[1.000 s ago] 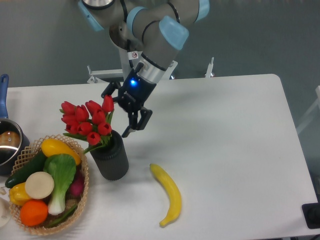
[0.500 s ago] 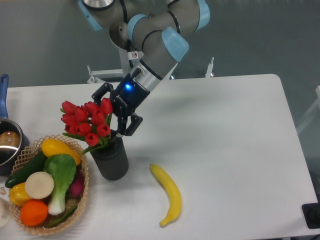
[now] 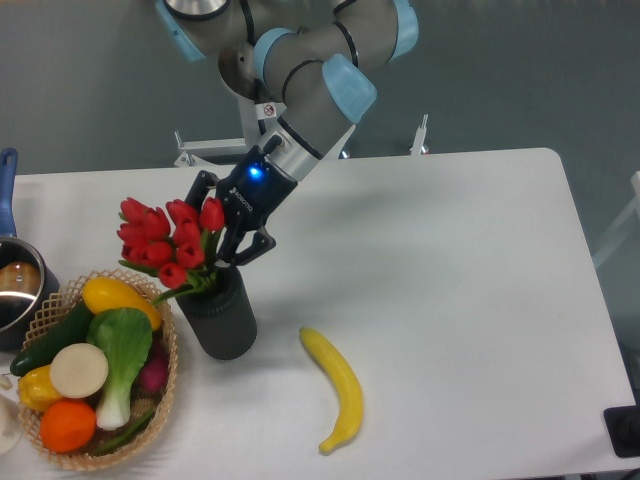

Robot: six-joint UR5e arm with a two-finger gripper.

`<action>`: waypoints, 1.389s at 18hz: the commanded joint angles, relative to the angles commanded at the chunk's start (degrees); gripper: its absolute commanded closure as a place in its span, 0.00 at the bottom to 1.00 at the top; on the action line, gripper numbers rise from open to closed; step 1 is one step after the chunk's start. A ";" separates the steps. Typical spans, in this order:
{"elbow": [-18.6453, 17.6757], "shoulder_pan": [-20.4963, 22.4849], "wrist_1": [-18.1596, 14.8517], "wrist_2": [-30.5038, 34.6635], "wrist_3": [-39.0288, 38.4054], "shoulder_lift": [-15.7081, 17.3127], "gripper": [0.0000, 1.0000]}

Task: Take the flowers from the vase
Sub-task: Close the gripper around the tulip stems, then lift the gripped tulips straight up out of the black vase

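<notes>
In the fixed camera view, the flowers (image 3: 170,245) are being held upright in the vase (image 3: 222,318), which is being carried by the white counter (image 3: 450,300) toward its left side, a little nearer than the middle. The red buds are being shown bunched above the vase's mouth and leaning slightly to the left, with green stems and leaves running down into the opening.

The claw (image 3: 222,225) is being brought in from the upper right by the arm (image 3: 310,90), and it is being positioned at the right edge of the bunch, just above the vase's rim. One dark finger (image 3: 200,187) is being seen at the far side of the buds and the other at the near right side, by the stems. The fingers are being closed, with part of the bunch lying between them; whether the stems are being touched cannot be told.

A wicker basket (image 3: 168,370) of vegetables and fruit is being seen just left of the vase, at the near left corner. A banana (image 3: 338,388) is lying on the counter to the right of the vase, apart from it. Part of a pot (image 3: 14,285) is showing at the left edge.
</notes>
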 joint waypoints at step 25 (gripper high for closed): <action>16.87 5.01 -0.26 -7.65 -36.56 2.20 1.00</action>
